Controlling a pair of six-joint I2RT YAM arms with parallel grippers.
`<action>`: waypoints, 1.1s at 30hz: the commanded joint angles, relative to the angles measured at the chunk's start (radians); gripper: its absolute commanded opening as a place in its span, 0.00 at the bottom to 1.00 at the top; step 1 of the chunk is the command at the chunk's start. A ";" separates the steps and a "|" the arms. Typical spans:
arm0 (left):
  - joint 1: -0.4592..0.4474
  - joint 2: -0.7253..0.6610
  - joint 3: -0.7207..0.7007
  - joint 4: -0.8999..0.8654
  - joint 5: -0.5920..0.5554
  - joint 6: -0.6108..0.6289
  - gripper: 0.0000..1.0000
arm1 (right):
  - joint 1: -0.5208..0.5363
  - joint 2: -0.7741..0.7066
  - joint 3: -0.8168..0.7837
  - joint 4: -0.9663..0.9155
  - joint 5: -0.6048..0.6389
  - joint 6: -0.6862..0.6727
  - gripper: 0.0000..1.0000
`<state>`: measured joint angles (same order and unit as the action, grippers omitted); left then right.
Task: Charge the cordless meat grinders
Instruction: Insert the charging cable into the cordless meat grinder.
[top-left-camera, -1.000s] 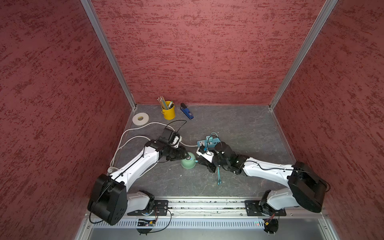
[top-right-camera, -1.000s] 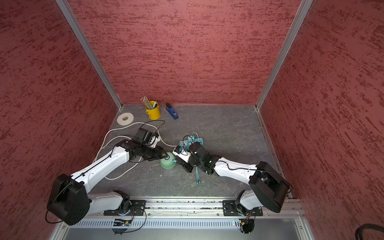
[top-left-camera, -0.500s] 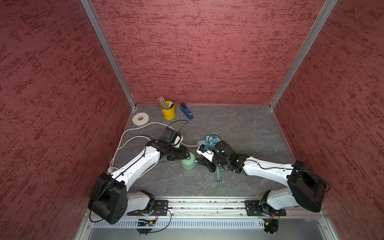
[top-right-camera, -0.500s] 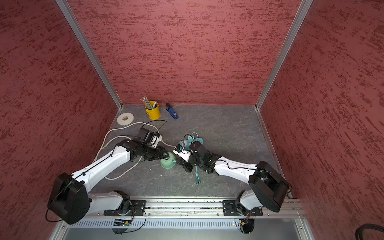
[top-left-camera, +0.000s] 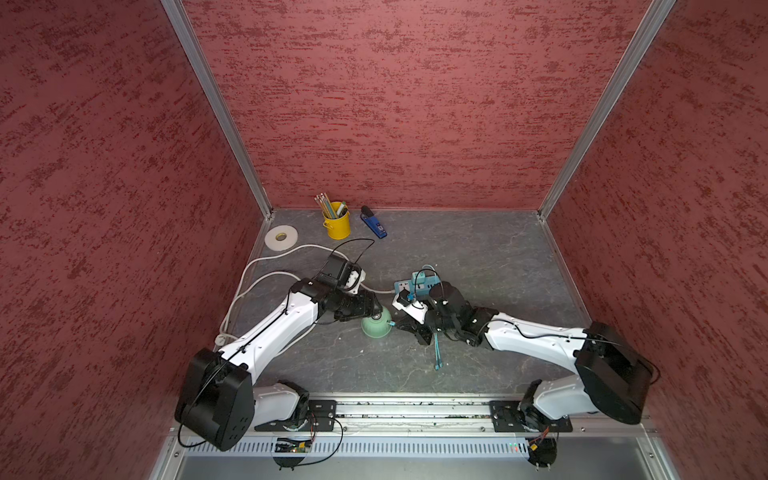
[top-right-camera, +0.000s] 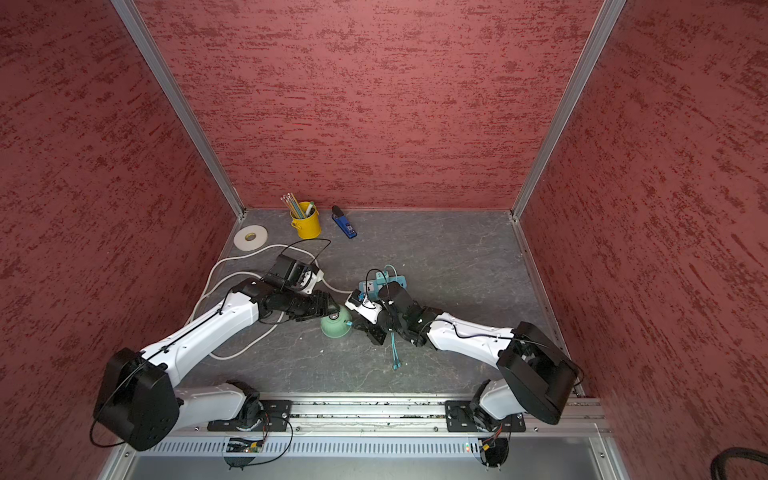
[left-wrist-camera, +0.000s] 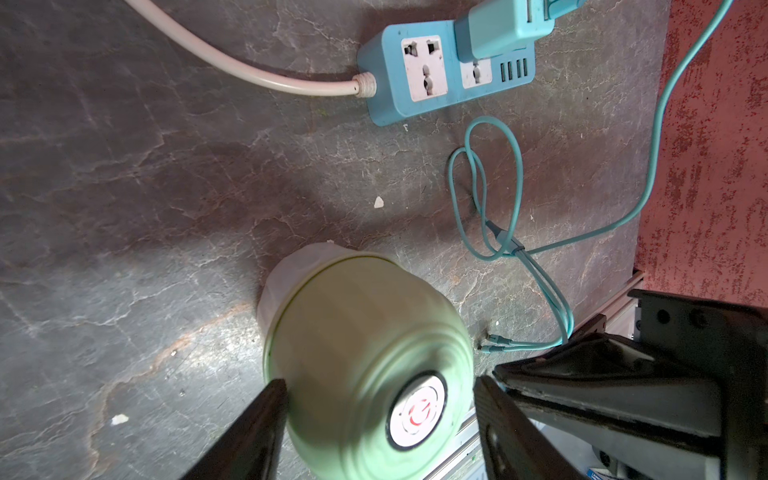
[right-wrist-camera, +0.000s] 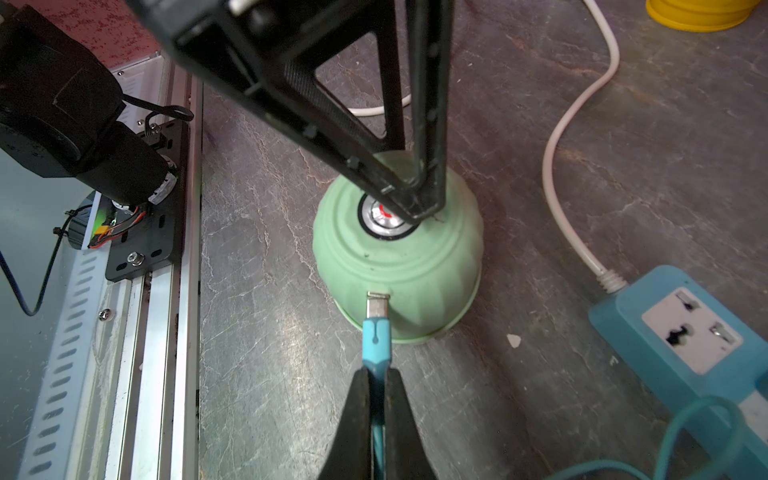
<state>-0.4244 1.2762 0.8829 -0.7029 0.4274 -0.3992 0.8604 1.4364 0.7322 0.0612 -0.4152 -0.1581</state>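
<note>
The cordless meat grinder (top-left-camera: 376, 329) (top-right-camera: 336, 327), a pale mint-green dome with a round silvery button, stands upright on the grey floor mat. My left gripper (left-wrist-camera: 380, 386) (top-left-camera: 376, 311) is open over its top, one finger on each side and a gap on one side. My right gripper (right-wrist-camera: 376, 374) (top-left-camera: 405, 326) is shut on a teal charging plug (right-wrist-camera: 376, 336). The plug's metal tip is at the port low on the grinder's (right-wrist-camera: 399, 257) side, not pushed in. The plug's cable (left-wrist-camera: 486, 187) runs to a teal adapter (left-wrist-camera: 498, 29) in the teal-blue power strip (left-wrist-camera: 415, 95) (top-left-camera: 409, 286).
A yellow pencil cup (top-left-camera: 337, 224), a blue stapler (top-left-camera: 373, 226) and a white tape roll (top-left-camera: 281, 238) stand at the back left. The strip's white cord (top-left-camera: 257, 282) loops under the left arm. Spare cable ends (top-left-camera: 437, 357) lie near the front rail (top-left-camera: 395, 409).
My left gripper's jaws have spread wider around the grinder's top. The right gripper stays shut on the plug at the grinder's side.
</note>
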 joint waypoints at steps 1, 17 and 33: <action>-0.001 0.009 0.025 -0.007 0.025 -0.001 0.71 | 0.006 0.012 0.034 0.011 -0.017 -0.006 0.00; -0.050 0.048 0.040 -0.061 -0.047 0.029 0.67 | 0.003 0.012 0.045 0.031 -0.007 0.016 0.00; -0.060 0.060 0.051 -0.082 -0.070 0.037 0.66 | 0.002 0.012 0.074 0.004 0.002 -0.004 0.00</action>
<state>-0.4660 1.3178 0.9188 -0.7551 0.3481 -0.3840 0.8604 1.4399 0.7509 0.0380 -0.4171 -0.1490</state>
